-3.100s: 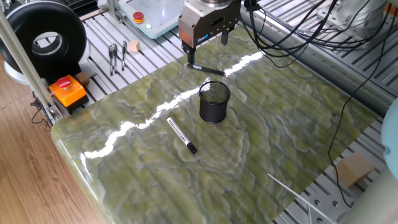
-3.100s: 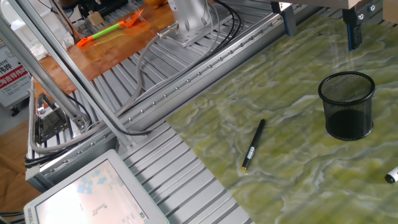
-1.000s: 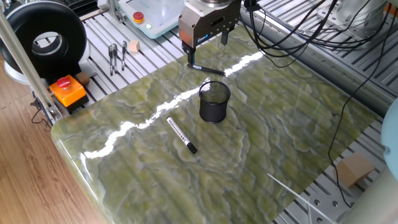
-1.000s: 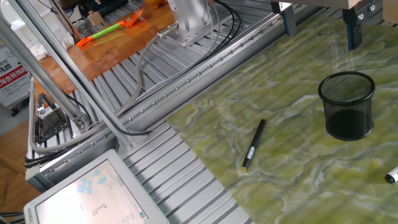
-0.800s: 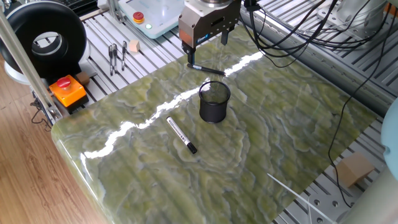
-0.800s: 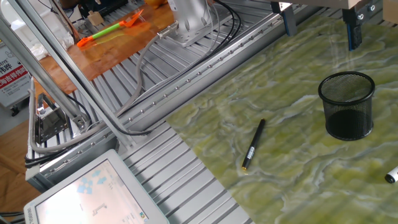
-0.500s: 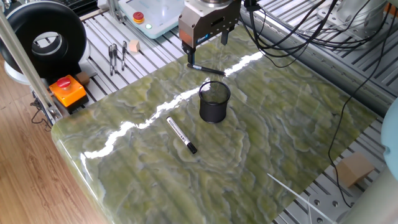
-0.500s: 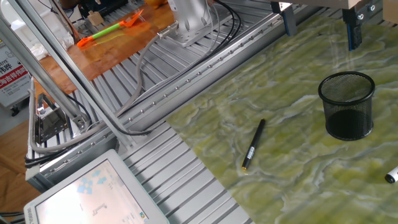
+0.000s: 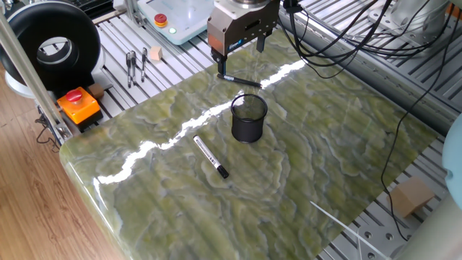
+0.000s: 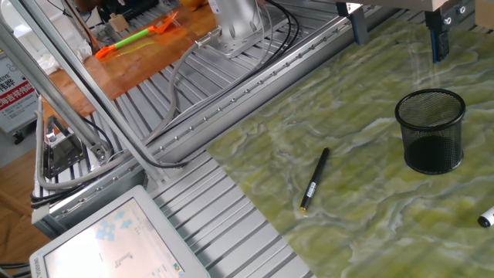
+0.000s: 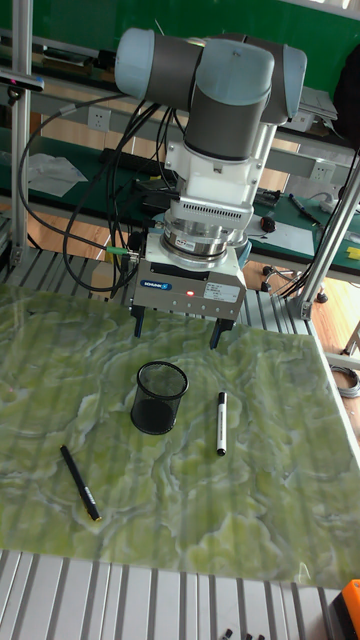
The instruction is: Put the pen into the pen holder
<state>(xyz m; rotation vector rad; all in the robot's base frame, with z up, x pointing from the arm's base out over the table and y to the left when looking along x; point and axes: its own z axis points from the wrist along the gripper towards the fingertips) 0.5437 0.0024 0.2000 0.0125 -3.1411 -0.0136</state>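
Observation:
The pen (image 9: 210,156) is white-barrelled with a black cap. It lies flat on the green marble table (image 9: 303,180), just in front of the pen holder (image 9: 249,118). That holder is a small black mesh cup standing upright with nothing inside. In the tall fixed view the pen (image 11: 221,423) lies right of the pen holder (image 11: 160,397). Only the pen's end (image 10: 485,219) shows in the other fixed view, nearer the camera than the pen holder (image 10: 431,131). My gripper (image 9: 238,50) (image 11: 176,328) hangs open high above the table, roughly over the holder, with nothing between its fingers.
A thin all-dark pen (image 9: 238,79) (image 10: 314,179) (image 11: 80,482) lies on the marble near the pen holder. An orange stop-button box (image 9: 78,105) and a black round lamp (image 9: 50,47) sit off the table's left. Cables (image 9: 346,36) trail at the back right. A cardboard box (image 9: 411,196) sits lower right.

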